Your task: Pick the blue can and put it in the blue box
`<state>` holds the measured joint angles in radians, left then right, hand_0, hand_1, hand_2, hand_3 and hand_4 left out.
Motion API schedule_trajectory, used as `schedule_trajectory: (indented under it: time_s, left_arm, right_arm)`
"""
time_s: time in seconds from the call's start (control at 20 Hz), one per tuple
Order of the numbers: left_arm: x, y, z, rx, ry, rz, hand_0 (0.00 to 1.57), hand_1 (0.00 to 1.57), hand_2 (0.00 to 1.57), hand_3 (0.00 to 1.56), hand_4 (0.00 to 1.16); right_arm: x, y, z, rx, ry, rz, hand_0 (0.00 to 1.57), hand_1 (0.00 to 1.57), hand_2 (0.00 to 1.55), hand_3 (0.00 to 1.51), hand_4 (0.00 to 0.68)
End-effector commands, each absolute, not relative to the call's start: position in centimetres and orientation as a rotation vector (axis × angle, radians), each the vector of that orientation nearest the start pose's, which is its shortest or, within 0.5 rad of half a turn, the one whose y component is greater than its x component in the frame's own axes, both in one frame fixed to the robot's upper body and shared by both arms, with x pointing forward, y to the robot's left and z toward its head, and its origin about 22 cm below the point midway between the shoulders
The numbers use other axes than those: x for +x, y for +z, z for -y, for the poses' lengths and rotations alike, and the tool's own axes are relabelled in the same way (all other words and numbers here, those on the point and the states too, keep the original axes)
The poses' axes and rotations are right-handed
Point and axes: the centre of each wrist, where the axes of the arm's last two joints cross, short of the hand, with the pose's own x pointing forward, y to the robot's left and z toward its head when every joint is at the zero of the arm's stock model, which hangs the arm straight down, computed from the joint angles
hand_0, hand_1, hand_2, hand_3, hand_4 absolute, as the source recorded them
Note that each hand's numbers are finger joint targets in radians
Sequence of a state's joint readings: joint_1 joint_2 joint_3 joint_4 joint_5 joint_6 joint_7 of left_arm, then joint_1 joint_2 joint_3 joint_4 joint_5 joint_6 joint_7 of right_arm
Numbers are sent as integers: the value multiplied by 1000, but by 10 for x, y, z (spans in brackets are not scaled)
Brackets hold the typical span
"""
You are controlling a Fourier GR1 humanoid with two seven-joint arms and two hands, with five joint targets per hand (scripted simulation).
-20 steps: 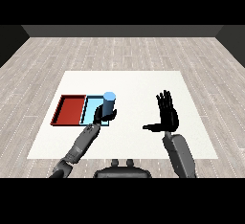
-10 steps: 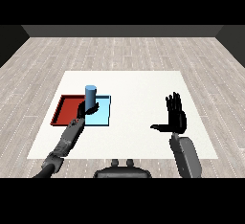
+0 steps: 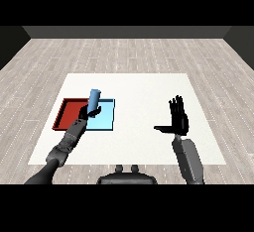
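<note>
Two hands show over the white counter (image 3: 144, 85), and only the left one carries anything. Against the picture from half a second ago, the left hand (image 3: 91, 111) with the blue can (image 3: 94, 98) sits almost where it was, over the boundary between the red tray (image 3: 67, 111) and the light blue tray (image 3: 110, 119); the can now leans a little, its top tipped toward the right, where before it stood closer to upright. A second ago the same can was held farther right, over the light blue tray's right part, so it has travelled leftward since then. The left hand's fingers are curled round the lower part of the can, and the can's upper part stands clear above them. Whether the can's base touches a tray floor cannot be told, since the hand hides it. The right hand (image 3: 178, 119) hangs well apart on the right side of the counter, fingers straight and pointing up, thumb stretched out to the left, touching nothing, much as it was in both earlier pictures.
</note>
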<state>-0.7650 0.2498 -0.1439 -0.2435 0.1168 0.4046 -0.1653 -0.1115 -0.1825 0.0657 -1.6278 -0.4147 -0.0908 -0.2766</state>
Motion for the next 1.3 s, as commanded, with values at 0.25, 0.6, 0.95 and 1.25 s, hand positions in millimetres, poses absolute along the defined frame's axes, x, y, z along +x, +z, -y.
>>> schedule_trajectory:
  time_s: [0.25,0.6,0.95,1.25]
  left_arm:
    - [355,-83,-264,552,-282,965,1482,1482,1409,881,869]
    - [344,-97,-254,516,-281,851,1447,1447,1387,0,515]
    - [347,-93,-257,661,-225,915,0,0,0,0,0]
    - [364,-75,-229,781,20,1283,0,0,0,0,0]
  right_arm:
    - [270,29,252,217,-226,1932,0,0,0,0,0]
    - [275,25,254,201,-235,1939,0,0,0,0,0]
    - [263,32,245,253,-253,1936,0,0,0,0,0]
    - [269,28,255,286,-270,1949,0,0,0,0,0]
